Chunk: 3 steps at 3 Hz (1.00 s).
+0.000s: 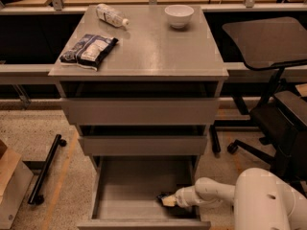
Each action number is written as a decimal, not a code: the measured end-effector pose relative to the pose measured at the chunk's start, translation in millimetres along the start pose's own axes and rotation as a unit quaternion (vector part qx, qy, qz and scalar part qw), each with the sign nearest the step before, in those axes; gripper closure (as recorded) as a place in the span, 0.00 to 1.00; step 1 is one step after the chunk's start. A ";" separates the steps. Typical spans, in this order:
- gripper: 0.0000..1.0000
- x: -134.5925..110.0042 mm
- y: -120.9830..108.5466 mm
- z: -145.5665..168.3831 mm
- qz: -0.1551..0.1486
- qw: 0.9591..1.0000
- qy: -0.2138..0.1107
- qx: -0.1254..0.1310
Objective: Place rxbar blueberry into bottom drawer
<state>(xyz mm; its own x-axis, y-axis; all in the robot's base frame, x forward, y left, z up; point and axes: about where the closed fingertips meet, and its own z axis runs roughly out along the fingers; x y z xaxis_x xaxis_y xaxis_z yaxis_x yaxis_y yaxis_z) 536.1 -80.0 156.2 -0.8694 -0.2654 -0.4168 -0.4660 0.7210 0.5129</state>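
The bottom drawer (124, 186) of the grey cabinet is pulled open, showing a plain grey floor. My gripper (168, 200) reaches into it from the right, low over the floor near the drawer's right front corner. A small dark navy wrapper, the rxbar blueberry (163, 196), shows at the gripper's tip, close to or on the drawer floor. My white arm (211, 193) extends from the lower right.
On the cabinet top (153, 51) lie a dark-and-white crinkled bag (88, 50), a plastic bottle on its side (111, 15) and a white bowl (179, 16). The two upper drawers are shut. A black office chair (273, 80) stands right; a black bar (45, 169) lies on the floor left.
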 end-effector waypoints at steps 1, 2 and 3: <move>0.39 7.3 -2.7 -11.4 0.008 1.000 -0.005 0.014; 0.15 8.6 -1.1 -9.6 0.008 1.000 -0.004 0.012; 0.00 9.4 0.3 -7.9 0.008 1.000 -0.003 0.011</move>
<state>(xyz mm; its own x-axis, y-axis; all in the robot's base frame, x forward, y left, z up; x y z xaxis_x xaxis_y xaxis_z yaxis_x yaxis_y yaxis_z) 526.5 -87.3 158.3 -0.8761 -0.2499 -0.4123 -0.4477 0.7389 0.5035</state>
